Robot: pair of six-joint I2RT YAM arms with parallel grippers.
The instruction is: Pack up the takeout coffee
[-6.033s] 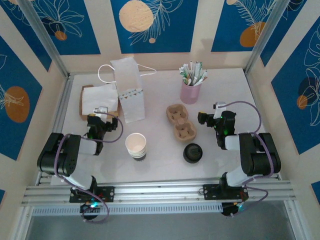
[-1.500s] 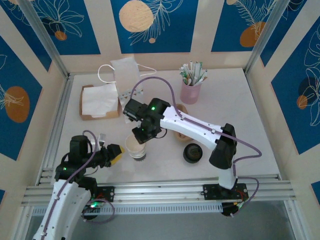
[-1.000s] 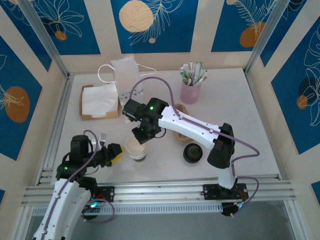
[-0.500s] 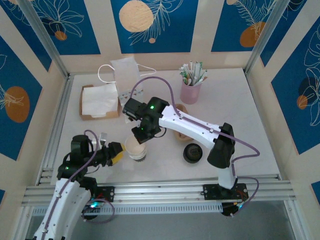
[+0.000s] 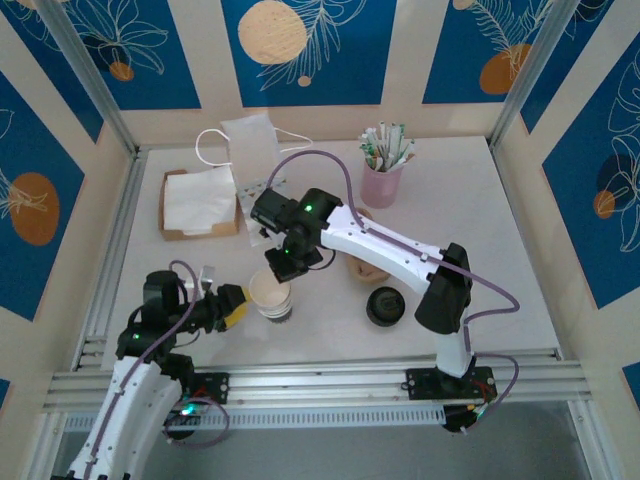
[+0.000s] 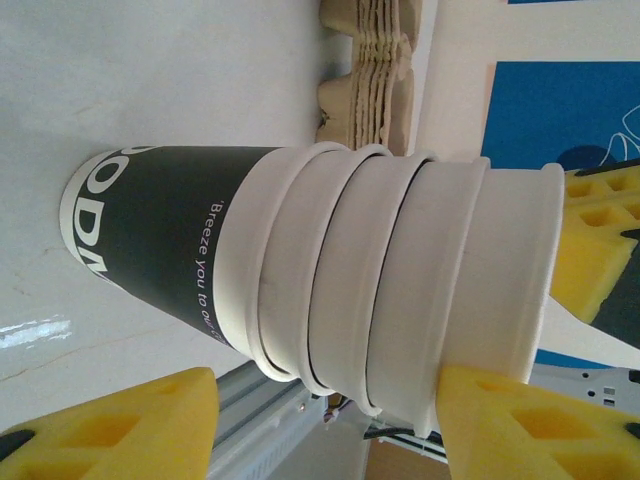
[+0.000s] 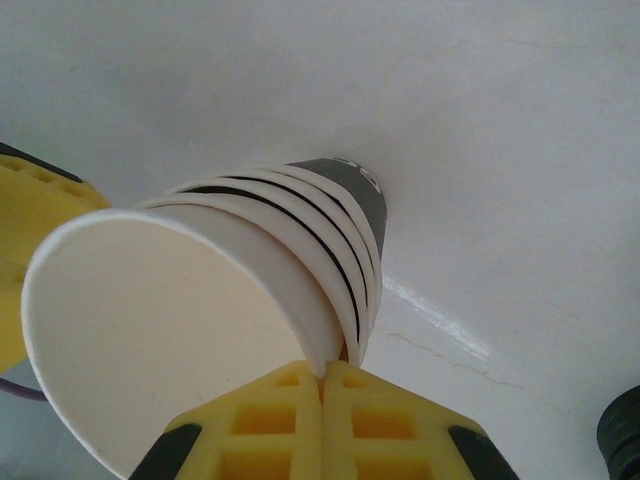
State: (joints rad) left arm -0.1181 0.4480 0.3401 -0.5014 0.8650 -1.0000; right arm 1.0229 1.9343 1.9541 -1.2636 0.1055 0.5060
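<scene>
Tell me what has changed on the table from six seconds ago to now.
Both arms left their rest poses. The right gripper reached across to the stack of paper cups and shut on the rim of the top cup. The left gripper came forward to the stack's left side, jaws open. The paper bag, napkin box, pink stirrer cup, cup carriers and black lid stayed put.

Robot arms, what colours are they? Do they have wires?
The left arm and right arm are white tubes with chunky black joints. Thin purple cables loop along them, and a green light glows. The left claw and right claw have yellow gridded pads.
</scene>
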